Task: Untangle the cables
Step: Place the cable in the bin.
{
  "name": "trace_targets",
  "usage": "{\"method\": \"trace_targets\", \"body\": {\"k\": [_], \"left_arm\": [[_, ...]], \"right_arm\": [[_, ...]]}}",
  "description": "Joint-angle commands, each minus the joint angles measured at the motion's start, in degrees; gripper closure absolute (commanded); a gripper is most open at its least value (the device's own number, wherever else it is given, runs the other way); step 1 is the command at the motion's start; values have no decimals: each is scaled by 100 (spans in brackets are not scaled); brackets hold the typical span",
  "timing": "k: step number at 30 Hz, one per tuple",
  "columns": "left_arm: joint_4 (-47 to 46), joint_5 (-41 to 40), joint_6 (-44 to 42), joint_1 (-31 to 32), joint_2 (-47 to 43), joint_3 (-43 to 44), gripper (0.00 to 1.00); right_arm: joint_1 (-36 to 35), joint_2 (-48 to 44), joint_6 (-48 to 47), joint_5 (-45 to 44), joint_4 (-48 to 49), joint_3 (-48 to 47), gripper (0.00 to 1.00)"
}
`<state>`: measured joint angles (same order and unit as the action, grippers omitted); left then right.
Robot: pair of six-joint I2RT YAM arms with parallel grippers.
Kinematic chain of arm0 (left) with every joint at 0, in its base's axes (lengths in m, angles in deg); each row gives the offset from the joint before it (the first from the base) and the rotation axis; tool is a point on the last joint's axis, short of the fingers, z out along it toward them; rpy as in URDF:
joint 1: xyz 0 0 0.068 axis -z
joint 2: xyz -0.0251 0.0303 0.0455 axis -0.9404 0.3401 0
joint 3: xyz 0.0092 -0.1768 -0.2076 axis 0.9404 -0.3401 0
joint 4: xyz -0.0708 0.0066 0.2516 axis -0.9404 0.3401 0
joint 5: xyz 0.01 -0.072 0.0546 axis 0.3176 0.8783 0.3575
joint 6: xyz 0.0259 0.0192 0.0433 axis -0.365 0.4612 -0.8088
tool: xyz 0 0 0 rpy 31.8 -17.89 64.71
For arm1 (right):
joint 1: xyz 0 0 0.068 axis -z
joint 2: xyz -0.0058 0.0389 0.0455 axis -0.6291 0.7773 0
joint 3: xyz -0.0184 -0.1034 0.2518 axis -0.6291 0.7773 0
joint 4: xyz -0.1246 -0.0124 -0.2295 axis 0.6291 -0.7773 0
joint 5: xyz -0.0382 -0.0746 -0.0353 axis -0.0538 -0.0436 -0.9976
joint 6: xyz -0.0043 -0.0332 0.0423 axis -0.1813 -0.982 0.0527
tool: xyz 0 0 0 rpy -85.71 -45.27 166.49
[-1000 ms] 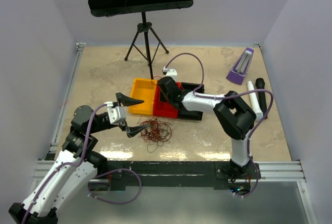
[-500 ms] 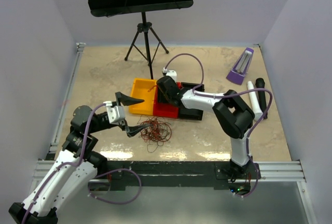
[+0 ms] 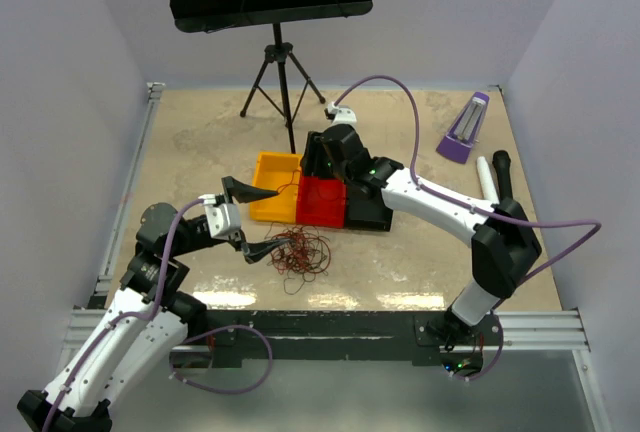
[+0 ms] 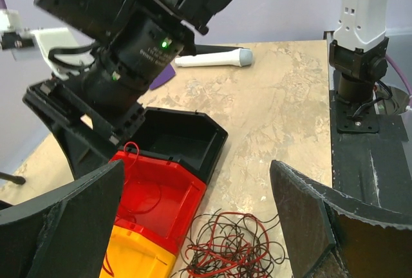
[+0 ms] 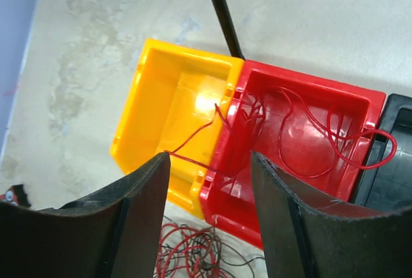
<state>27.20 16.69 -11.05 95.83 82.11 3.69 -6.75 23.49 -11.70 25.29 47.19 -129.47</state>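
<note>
The cables (image 3: 300, 252) are a loopy clump of thin red and black wires on the table, just in front of the red bin (image 3: 318, 217); the left wrist view shows them low at centre (image 4: 232, 246). My left gripper (image 3: 270, 220) is open, its fingers standing wide just left of the clump and not touching it. My right gripper (image 3: 320, 160) hovers open above the red bin (image 5: 309, 82). One loose red wire (image 5: 302, 123) lies coiled in that bin, its end trailing over the yellow bin (image 5: 129, 130) close past my right gripper's (image 5: 209, 159) left fingertip.
Yellow (image 3: 258, 187), red and black (image 3: 368, 214) bins stand in a row mid-table. A music stand's tripod (image 3: 283, 82) rises behind them. A purple wedge-shaped object (image 3: 463, 127) and white (image 3: 488, 187) and black (image 3: 503, 177) microphones lie at the right.
My right gripper has opened, risen and drawn back from the red bin, and that arm's elbow has swung right. A red wire stays in the bin. The left arm has not moved.
</note>
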Motion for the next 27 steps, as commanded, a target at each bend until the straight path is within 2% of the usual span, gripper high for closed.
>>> {"method": "trace_targets", "body": {"k": [1, 4, 12, 22, 27], "left_arm": [[-227, 120, 97, -66, -20, 152, 0], [-245, 112, 115, -75, -38, 222, 0], [124, -222, 291, -137, -38, 696, 0], [291, -1039, 958, -242, -82, 1426, 0], [625, -1321, 932, -304, -29, 1549, 0]], "right_arm": [[-93, -310, -133, 132, -72, -3, 41], [-321, -84, -414, 9, -53, -370, 37], [-726, 1736, -1206, -826, -888, -2163, 36], [-1157, 1869, -2084, -1380, -783, -2068, 36], [-1236, 1939, -2419, -1442, -792, -2165, 41]]}}
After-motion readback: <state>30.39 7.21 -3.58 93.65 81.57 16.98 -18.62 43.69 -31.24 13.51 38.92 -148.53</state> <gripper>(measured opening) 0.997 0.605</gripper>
